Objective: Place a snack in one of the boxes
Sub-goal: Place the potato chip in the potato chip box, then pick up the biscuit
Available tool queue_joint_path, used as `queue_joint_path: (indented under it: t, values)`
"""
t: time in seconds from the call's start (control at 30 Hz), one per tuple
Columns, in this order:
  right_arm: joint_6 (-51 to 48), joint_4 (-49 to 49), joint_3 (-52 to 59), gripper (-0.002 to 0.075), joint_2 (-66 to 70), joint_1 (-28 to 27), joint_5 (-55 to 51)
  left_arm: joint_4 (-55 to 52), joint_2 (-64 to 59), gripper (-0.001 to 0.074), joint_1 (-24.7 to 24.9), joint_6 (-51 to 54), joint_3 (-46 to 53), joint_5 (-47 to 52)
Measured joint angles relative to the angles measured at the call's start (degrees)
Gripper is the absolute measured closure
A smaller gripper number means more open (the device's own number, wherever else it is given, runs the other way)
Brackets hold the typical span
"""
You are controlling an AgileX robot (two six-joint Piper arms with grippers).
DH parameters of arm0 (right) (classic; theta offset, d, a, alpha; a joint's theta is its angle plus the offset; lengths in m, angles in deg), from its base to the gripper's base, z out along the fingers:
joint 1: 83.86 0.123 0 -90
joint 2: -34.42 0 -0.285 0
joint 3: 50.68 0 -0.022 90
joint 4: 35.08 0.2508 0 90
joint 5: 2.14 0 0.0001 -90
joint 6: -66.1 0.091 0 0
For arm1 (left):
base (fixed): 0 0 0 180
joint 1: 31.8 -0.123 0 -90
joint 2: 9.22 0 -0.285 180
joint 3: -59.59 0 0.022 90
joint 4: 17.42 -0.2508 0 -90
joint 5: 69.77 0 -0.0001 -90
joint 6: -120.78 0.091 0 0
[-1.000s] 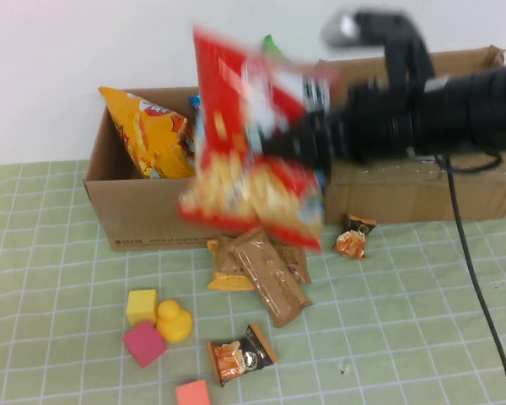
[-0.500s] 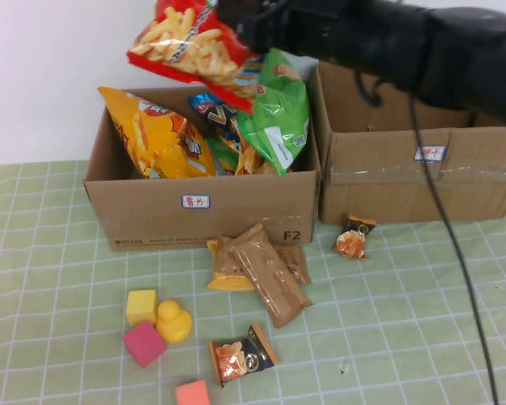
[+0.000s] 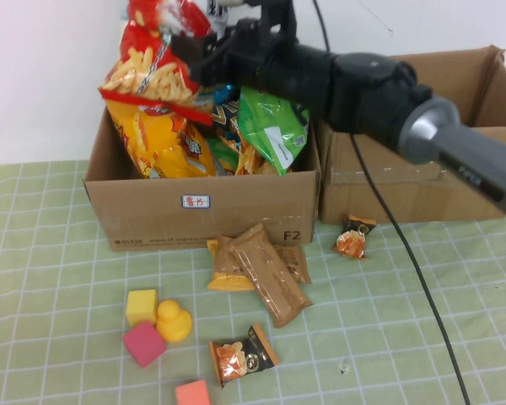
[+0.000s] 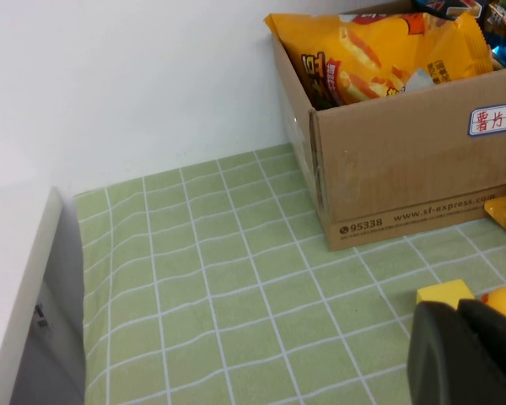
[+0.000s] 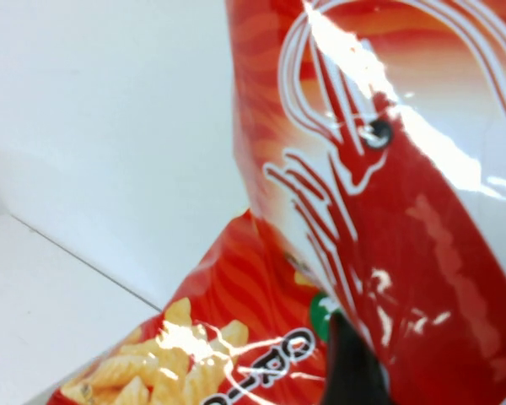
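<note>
Above the left box (image 3: 152, 215), the right pincer (image 3: 198, 46) gripped the light, crinkly red snack bag (image 3: 152, 63) by its edge; the left pincer (image 4: 468, 354) hung high over the counter (image 4: 219, 287), shut on nothing.

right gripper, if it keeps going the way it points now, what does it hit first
The right gripper, shut on the red snack bag, points leftward over the left box. Beyond the bag, likely only the white wall; depth is unclear.
</note>
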Motion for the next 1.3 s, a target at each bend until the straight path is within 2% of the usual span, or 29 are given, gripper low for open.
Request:
queue_joint_path:
  t: [0.2,0.43,0.6,0.9,0.93,1.07,1.1,1.2,1.3]
  values:
    - [0.59,-0.32,-0.09,0.0295,1.08,1.08,4.50,0.00,0.00,0.0737,0.00,0.00,0.00,-0.12]
    - [0.96,-1.73,-0.11,0.0120,1.08,1.08,5.30,0.00,0.00,0.0737,0.00,0.00,0.00,-0.12]
    - [1.09,-1.96,-0.11,0.0097,1.08,1.16,5.38,0.00,0.00,0.0737,0.00,0.00,0.00,-0.12]
    - [-2.35,-2.24,-0.11,0.0107,-3.47,1.30,6.57,0.00,0.00,0.0737,0.00,0.00,0.00,-0.36]
    - [-3.30,-2.38,-0.11,0.0123,-4.79,1.30,6.45,0.00,0.00,0.0737,0.00,0.00,0.00,-0.60]
    - [-3.73,-10.25,-0.32,0.0325,-11.61,1.30,-3.10,0.00,0.00,0.0737,0.00,0.00,0.00,-0.98]
    - [-2.95,-12.78,-0.46,0.0395,-12.95,1.30,-6.99,0.00,0.00,0.0737,0.00,0.00,0.00,-0.98]
    - [6.34,-20.01,-0.78,0.0608,-16.01,1.30,-19.62,0.00,0.00,0.0738,0.00,0.00,0.00,-0.98]
    - [18.01,-28.05,-0.78,0.0688,-17.97,1.30,-33.80,0.00,0.00,0.0737,0.00,0.00,0.00,-0.98]
